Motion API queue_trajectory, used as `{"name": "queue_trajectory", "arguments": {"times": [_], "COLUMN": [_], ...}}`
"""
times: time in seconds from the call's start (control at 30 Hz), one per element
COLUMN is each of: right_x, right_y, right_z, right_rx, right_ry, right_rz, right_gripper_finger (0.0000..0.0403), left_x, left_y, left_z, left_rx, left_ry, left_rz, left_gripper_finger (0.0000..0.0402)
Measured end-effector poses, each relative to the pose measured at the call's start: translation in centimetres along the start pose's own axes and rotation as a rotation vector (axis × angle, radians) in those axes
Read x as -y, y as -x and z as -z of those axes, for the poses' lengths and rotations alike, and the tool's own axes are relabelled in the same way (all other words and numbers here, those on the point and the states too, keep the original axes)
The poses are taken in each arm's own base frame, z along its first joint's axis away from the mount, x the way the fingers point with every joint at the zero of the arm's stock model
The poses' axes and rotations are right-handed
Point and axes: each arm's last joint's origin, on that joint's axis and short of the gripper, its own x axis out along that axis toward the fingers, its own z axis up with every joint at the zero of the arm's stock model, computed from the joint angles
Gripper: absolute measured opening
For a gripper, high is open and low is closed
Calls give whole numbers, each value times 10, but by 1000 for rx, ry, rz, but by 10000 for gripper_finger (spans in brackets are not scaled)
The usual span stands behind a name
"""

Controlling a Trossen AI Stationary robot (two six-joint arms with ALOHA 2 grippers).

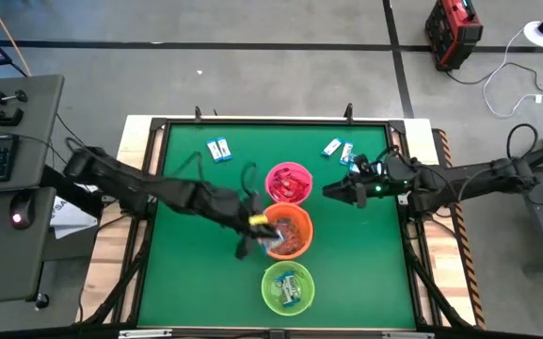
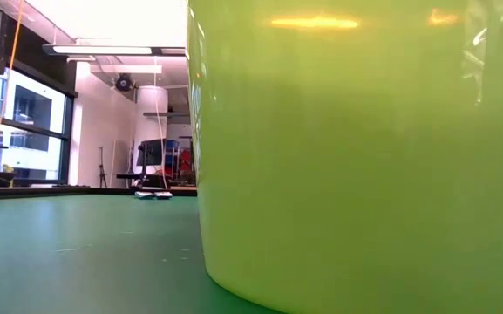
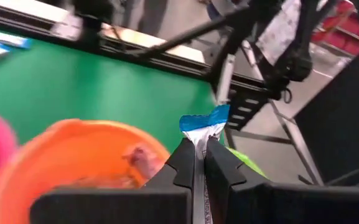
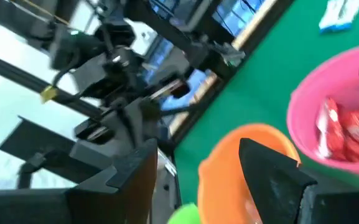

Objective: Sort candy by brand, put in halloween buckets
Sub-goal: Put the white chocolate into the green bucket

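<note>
Candy sorting on the green worktop [image 1: 186,273]: the left end effector [image 1: 263,229] hangs at the left rim of the orange bucket [image 1: 295,231], its fingers [image 3: 182,163] clamped on a blue-and-white candy packet [image 3: 203,124] whose end pokes out above the tips. That bucket sits in the middle of a row of 3, with the pink bucket [image 1: 289,183] of red packets on the far side and the lime green bucket [image 1: 288,287], which already holds blue-and-white ones, on the near side. The right end effector [image 1: 332,191] waits with fingers spread and empty, just right of the pink bucket. More blue-and-white packets [image 1: 218,149] lie loose toward the far edge. Likely risk: letting go here would drop the packet into the orange bucket, apparently the wrong brand, or onto its rim; the pinch is narrow, so a quick swing toward the green bucket could shake it free.
</note>
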Motion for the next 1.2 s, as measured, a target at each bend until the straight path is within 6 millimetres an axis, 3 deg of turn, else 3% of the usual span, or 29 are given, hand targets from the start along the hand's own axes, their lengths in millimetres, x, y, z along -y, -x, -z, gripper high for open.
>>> {"name": "queue_trajectory", "arguments": {"times": [0.17, 0.33, 0.63, 0.9, 1.07, 1.2], "right_x": [0, -2, -3, -3, 5, 31], "right_y": [11, 14, 14, 14, 12, 8], "right_z": [9, 14, 19, 18, 13, 7], "right_rx": [-76, -110, -145, -141, -41, 11], "right_ry": [32, 71, 125, 151, 148, 36], "right_rz": [38, 26, 22, 19, 143, 399], "right_gripper_finger": [220, 220, 220, 220, 220, 220], "left_x": [33, 54, 59, 53, 27, -6], "left_y": [-42, -77, -97, -81, -31, 9], "left_z": [0, 14, 26, 15, -16, -34], "left_rx": [-14, -91, -187, -246, -278, -192], "left_ry": [-27, -34, 60, 75, 49, -31], "left_rz": [73, 123, 90, 95, -35, -163], "left_gripper_finger": [0, 5, 83, 182, 205, 206]}}
